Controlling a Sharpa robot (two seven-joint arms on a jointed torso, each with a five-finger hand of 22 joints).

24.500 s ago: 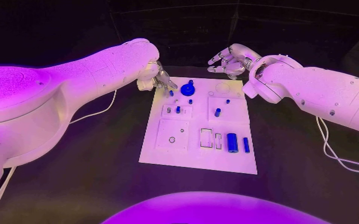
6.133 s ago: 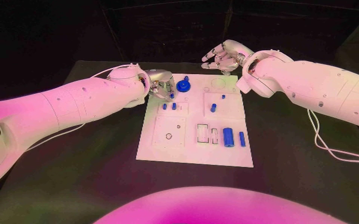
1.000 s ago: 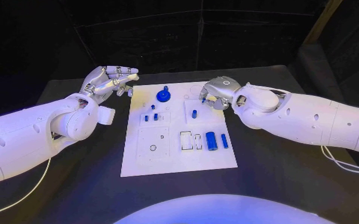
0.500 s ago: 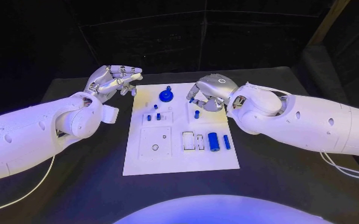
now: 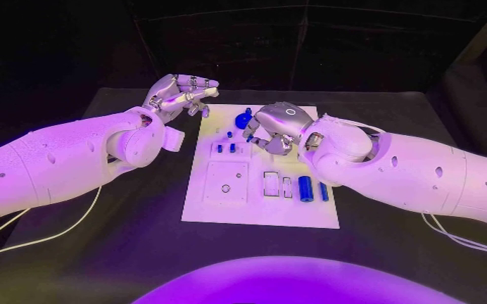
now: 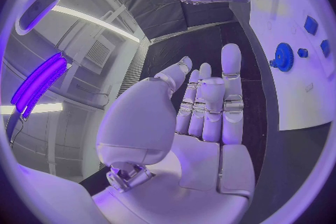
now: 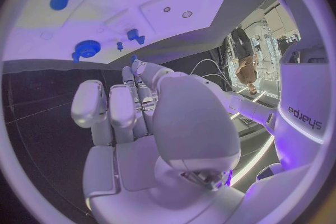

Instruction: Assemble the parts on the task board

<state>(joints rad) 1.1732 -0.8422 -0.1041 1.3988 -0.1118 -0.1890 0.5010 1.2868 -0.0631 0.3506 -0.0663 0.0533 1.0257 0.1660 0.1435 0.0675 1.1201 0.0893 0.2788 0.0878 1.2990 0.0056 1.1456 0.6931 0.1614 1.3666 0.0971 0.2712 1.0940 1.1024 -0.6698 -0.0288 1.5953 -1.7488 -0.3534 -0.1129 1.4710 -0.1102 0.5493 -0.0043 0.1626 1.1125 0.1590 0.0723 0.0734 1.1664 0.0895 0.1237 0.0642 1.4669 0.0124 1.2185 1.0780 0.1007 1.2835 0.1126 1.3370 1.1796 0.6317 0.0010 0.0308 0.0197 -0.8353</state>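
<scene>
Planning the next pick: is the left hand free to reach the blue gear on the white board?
Probably yes: the left hand is empty beside the white board, nothing between it and the blue gear.

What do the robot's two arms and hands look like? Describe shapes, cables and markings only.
Both arms are smooth, rounded white shells with small dark dots. Each ends in a silver, segmented, many-fingered hand: left hand, right hand. A thin pale cable trails beside the left arm. The right wrist view shows "sharpa" lettering on a white shell.

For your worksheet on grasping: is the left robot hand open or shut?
Open: the left robot hand shows straight, slightly spread fingers holding nothing, beside the task board.
</scene>
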